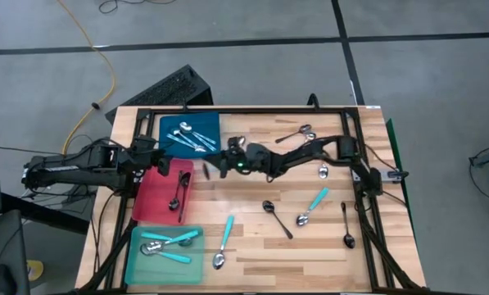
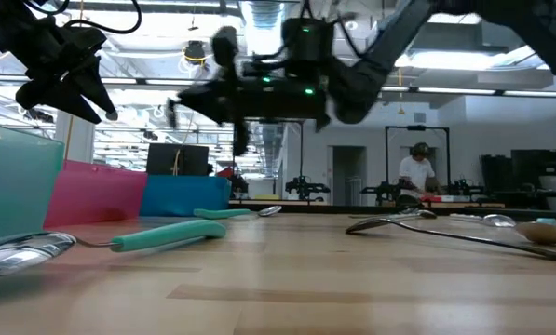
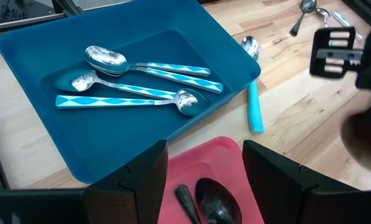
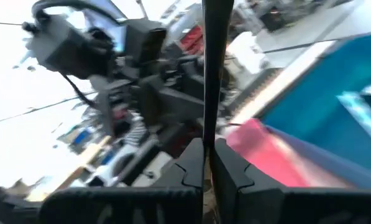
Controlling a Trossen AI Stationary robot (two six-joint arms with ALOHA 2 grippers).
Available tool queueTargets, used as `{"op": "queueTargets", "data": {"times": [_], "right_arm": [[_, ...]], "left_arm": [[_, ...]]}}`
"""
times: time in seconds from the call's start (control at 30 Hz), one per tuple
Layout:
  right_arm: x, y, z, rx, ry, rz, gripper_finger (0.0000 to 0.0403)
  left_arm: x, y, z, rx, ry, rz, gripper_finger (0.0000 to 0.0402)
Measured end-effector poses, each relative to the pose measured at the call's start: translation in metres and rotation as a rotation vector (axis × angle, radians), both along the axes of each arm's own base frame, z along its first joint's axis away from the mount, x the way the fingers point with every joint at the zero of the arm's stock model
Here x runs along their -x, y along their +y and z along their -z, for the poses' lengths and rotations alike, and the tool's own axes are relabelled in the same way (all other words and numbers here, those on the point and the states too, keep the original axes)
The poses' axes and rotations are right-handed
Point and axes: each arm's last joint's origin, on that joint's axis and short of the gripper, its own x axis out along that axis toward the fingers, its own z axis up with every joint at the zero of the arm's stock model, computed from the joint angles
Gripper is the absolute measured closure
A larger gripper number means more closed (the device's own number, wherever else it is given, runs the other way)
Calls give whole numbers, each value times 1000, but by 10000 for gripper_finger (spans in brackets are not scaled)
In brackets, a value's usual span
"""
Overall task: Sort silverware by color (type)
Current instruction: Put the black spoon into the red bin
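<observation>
Above a wooden counter [image 1: 252, 246], the right pincer [image 1: 207, 170] hangs in mid-air near the red tray [image 1: 156, 197], its fingers clenched on a thin black spoon [image 4: 209, 68] whose dark handle stands straight up between them in the right wrist view. The left pincer [image 3: 204, 165], fingers released and apart, hovers over the red tray's upper end, where a black spoon [image 3: 215, 200] lies in the tray below it. Two black spoons [image 1: 177, 193] rest in the red tray. The blue tray [image 1: 169, 131] at the counter's far edge holds four silver spoons with patterned turquoise handles [image 3: 141, 84]. The teal tray [image 1: 138, 266] at the near left corner holds turquoise-handled spoons [image 1: 169, 242]. Loose on the counter lie several more turquoise-handled spoons [image 1: 225, 240], three black spoons [image 1: 277, 217], and silver spoons [image 1: 297, 133] near the far edge. In the low view a person [image 2: 415, 172] stands in the room beyond.
</observation>
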Motion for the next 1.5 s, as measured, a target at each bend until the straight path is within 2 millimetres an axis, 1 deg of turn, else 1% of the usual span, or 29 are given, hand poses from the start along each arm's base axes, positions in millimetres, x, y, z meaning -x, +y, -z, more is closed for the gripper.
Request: {"op": "queueTargets", "data": {"times": [0.07,0.17,0.3,0.4,0.5,0.63,0.93,1.03,1.13,1.23,1.3,1.4,1.5], "right_arm": [[-16,-1,-1,-4,-26,-41,369],[-40,-2,2,-22,-31,-114,369],[-68,4,1,-39,-59,-197,369],[-83,9,-3,-41,-84,-254,369],[-95,14,-4,-44,-59,-291,369],[-99,21,-8,8,3,-299,369],[-99,25,-9,16,-18,-294,368],[-100,22,-8,-51,-6,-206,369],[-100,12,-5,-141,20,-115,369],[-99,1,1,-205,69,-74,369],[-99,-3,6,-244,117,-51,369],[-99,0,12,-302,171,-44,369],[-99,7,17,-317,225,-48,369]], "left_arm": [[0,0,0,-1,0,-1,207],[0,0,0,-1,0,-1,207],[0,0,0,-2,1,-1,207],[0,0,0,-2,1,-1,207],[0,0,0,-1,1,0,207],[0,0,0,2,1,2,207],[0,0,0,0,6,11,207],[0,0,0,0,6,11,207],[0,0,0,0,5,11,207],[0,0,0,5,1,5,207],[0,0,0,7,0,4,207],[0,0,0,8,0,3,207],[0,0,0,8,-1,3,207]]}}
